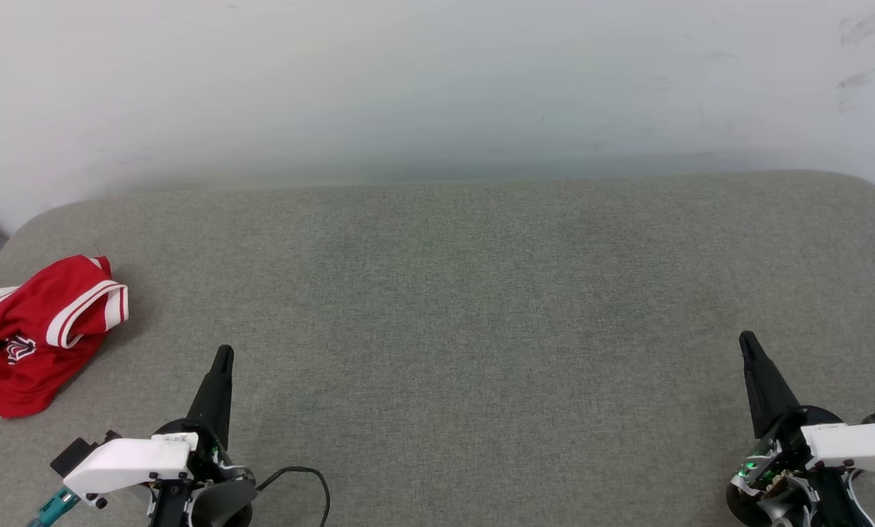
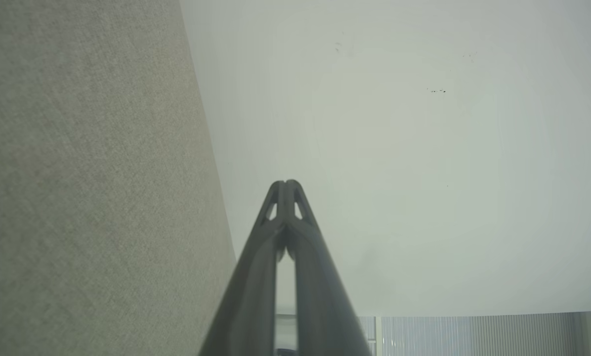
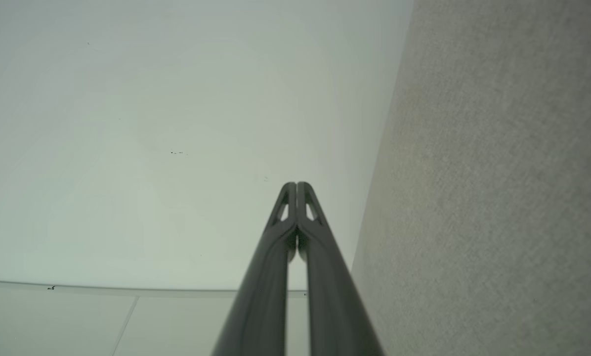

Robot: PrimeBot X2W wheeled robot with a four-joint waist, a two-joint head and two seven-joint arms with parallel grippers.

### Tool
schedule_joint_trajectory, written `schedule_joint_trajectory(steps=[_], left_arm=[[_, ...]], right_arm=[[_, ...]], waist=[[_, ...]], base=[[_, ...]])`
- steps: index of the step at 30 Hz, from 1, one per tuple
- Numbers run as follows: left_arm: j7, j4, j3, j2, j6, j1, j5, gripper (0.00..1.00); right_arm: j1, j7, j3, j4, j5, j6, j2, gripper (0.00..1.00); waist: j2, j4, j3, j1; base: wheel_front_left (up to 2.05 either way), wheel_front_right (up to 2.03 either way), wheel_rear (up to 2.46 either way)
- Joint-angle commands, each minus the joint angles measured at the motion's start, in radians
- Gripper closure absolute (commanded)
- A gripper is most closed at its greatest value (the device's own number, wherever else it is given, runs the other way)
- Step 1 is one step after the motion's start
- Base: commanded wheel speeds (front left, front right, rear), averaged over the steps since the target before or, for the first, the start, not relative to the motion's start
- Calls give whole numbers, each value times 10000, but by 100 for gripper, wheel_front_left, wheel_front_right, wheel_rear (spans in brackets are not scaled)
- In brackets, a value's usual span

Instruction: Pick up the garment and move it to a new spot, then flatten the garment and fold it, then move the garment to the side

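The garment point(image 1: 39, 329), a red jersey with white striped trim, lies crumpled at the left edge of the grey fabric surface point(image 1: 452, 307). My left gripper point(image 1: 223, 354) is shut and empty, hovering low at the front left, to the right of the garment and apart from it. At the front right, my right gripper point(image 1: 746, 341) is likewise shut with nothing in it. In the left wrist view the fingertips point(image 2: 285, 184) meet, and in the right wrist view the fingertips point(image 3: 296, 185) also touch.
A pale wall point(image 1: 437, 80) rises behind the grey surface. A black cable point(image 1: 306, 476) loops near my left wrist. The grey surface has rounded back corners and stretches wide between the two grippers.
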Motion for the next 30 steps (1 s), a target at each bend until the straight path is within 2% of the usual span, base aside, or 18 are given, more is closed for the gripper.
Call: schedule_joint_trajectory(steps=[1,30], left_arm=[[21,-4,25,-12,-31,-55,8,100],[20,-4,24,-12,-31,-55,7,100]], right_arm=[[-111,6,2,5,40,-3,41,100],[-111,6,2,5,40,-3,41,100]], waist=[[0,0,0,-1],[0,0,0,-1]], base=[[0,0,0],[0,0,0]])
